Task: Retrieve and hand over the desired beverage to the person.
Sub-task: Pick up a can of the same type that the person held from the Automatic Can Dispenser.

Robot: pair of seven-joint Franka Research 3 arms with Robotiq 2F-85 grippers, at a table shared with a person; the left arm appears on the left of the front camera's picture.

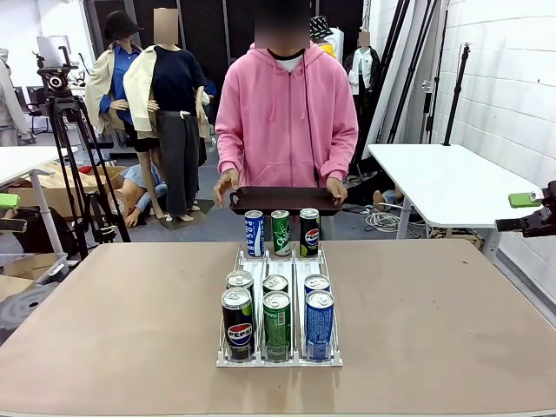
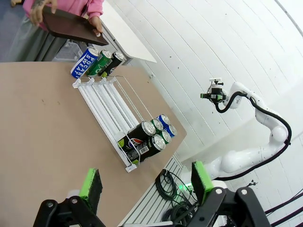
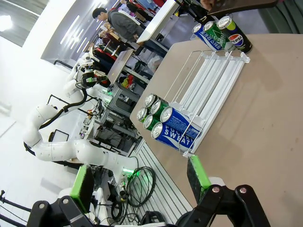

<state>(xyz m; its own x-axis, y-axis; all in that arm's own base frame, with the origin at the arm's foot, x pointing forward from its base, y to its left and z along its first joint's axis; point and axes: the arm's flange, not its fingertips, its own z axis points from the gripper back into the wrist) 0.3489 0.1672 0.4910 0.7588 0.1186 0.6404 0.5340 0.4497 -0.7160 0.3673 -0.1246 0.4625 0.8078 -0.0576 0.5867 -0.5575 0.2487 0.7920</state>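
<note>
front view: open tabletop [image 1: 113, 321] flanking cans [image 1: 277, 319]

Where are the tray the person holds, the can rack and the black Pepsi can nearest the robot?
tray [image 1: 282, 200]: front view, middle of its side.
can rack [image 1: 287, 263]: front view, bare rails mid-rack.
black Pepsi can [image 1: 238, 332]: front view, its logo.

Rack [image 1: 287, 263] at centre of table [image 1: 130, 330], 3 lanes running near to far. Near end: 6 cans [image 1: 277, 317], 2 rows of 3. Far end: 3 cans [image 1: 281, 233], 1 row. Person [image 1: 287, 104] behind far edge w/ tray [image 1: 282, 200] just above far row.
</note>
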